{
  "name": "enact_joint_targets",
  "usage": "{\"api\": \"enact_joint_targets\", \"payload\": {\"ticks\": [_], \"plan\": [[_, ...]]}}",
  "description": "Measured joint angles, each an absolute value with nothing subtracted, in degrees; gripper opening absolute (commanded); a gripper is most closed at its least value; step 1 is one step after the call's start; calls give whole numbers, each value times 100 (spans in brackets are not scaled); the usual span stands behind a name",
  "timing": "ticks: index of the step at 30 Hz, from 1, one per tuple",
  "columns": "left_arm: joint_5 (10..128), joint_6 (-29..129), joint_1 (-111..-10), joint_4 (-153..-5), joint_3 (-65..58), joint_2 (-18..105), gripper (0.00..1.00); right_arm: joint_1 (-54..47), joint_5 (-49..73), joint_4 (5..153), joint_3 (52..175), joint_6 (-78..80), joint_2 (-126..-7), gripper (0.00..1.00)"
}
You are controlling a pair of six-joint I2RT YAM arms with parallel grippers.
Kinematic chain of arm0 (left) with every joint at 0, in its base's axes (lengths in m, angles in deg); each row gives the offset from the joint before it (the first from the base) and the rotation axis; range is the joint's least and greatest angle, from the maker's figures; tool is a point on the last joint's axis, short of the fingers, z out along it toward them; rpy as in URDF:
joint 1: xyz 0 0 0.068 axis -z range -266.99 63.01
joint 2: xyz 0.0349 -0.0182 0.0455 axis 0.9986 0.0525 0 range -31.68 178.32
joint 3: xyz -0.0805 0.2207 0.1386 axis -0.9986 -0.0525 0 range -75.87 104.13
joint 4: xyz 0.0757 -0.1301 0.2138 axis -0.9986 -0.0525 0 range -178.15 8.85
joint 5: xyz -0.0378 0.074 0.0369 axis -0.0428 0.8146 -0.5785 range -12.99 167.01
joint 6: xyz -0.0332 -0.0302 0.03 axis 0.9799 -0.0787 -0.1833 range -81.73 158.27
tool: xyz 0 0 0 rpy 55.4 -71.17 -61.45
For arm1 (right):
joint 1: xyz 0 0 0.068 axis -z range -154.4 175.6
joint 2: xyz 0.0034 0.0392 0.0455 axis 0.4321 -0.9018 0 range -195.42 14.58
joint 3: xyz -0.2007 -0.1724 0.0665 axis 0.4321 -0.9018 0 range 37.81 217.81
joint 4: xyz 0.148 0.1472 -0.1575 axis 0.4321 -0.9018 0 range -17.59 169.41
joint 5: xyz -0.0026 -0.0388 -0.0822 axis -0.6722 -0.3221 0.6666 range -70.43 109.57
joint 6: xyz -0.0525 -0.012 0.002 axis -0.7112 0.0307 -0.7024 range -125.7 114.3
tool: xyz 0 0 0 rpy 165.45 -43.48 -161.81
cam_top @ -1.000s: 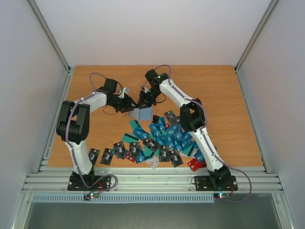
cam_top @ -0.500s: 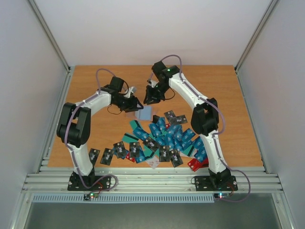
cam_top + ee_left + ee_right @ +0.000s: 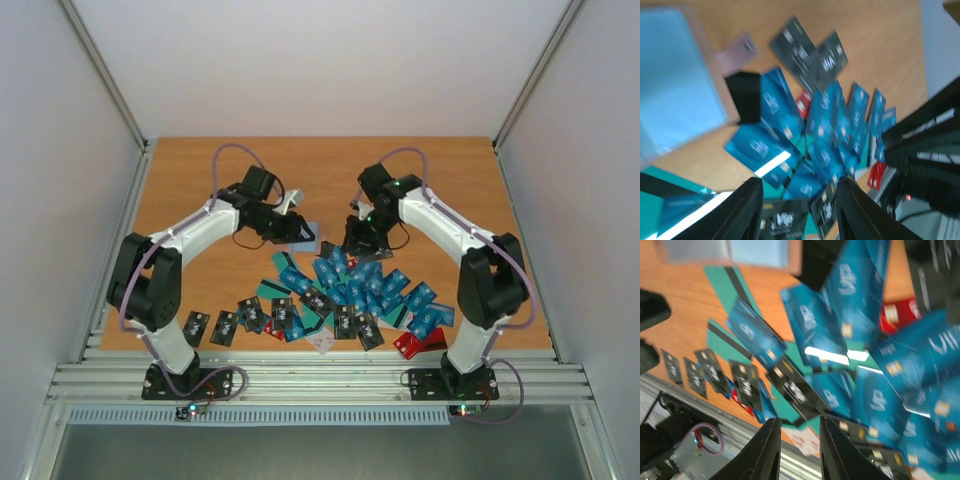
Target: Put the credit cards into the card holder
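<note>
While the left end effector point(image 3: 800, 187) and right end effector point(image 3: 798, 422) hang parted and empty, the overlapping credit cards point(image 3: 350, 290) could cause a double pick or a nudged card holder point(image 3: 685, 75).

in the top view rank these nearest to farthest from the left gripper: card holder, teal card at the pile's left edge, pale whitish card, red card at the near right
From the left gripper:
1. card holder, right beside it, far side of the pile.
2. teal card, at the pile's left edge.
3. pale whitish card, near edge, centre.
4. red card, near right corner of the pile.
</note>
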State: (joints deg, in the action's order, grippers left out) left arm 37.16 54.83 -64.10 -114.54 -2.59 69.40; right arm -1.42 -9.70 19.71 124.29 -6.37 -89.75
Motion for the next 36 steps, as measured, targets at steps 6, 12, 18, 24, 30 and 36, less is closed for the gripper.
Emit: {"api": "enact_joint_targets", "payload": {"ticks": [6,12,18,24,30,36], "plan": [[3495,5380,-5736,-11546,-1096,6278,42,-140,-780,2113,10962,-318,-7817,31],[3384,5478,-5050,-11360,-1732,6068,42,-140,-691,2115,9891,-62,-6818,32],[3429,6263,-4488,-10761,-2285,5851,44,-140,-691,2161,9032,235,-6560,28],[3760,7275,-3830,-10038,-2373,5757,44,-140,-638,2198,8564,495,-6407,23],[4527,8296,-3173,-9631,-2388,5762,45,-140,-535,2356,8140,705,-6234,20],[5379,9266,-2773,-9247,-2535,5851,49,-140,-535,2493,7670,882,-5900,20]]}}
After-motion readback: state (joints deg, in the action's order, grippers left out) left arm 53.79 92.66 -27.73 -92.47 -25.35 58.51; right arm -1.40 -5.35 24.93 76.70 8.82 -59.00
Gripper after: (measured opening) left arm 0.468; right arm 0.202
